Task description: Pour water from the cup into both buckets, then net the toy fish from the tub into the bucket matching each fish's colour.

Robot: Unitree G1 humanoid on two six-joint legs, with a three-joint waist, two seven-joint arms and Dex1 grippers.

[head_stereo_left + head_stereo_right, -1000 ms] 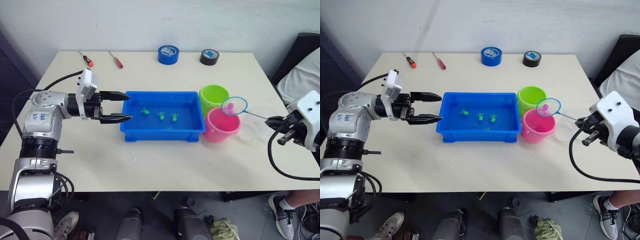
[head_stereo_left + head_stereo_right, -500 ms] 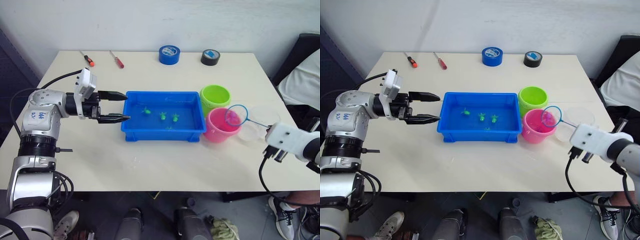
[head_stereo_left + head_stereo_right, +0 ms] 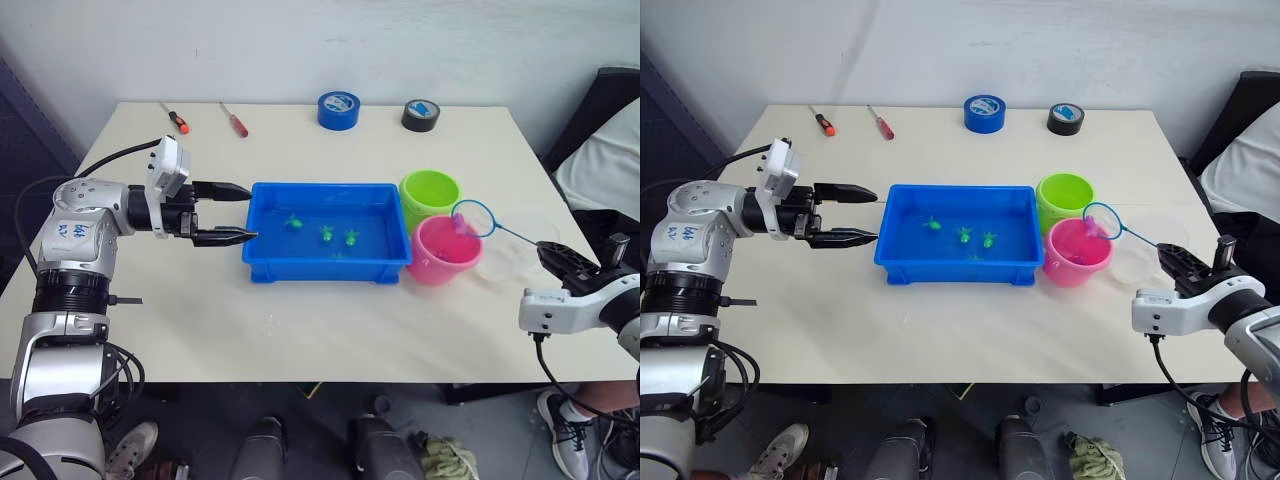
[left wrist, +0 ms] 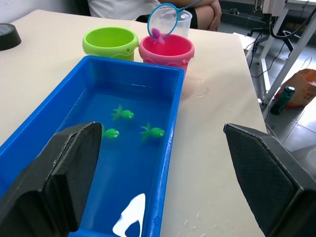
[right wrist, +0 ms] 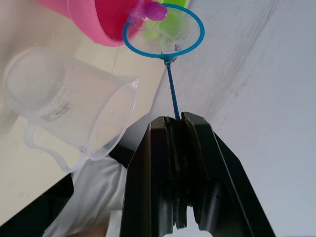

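Net (image 3: 473, 216), handle clamped in the closed right hand (image 3: 553, 254), hung tilted over the pink bucket (image 3: 444, 251) with a magenta fish (image 4: 156, 33) at its rim, which might drop into the bucket.

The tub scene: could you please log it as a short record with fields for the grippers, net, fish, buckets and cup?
left gripper: open, beside the tub's end
right gripper: shut on the net's handle
net: held over the pink bucket, a magenta fish in it
green fish in tub: three
green bucket: behind the pink one
cup: clear, beside the pink bucket
table extras: two tape rolls, two screwdrivers
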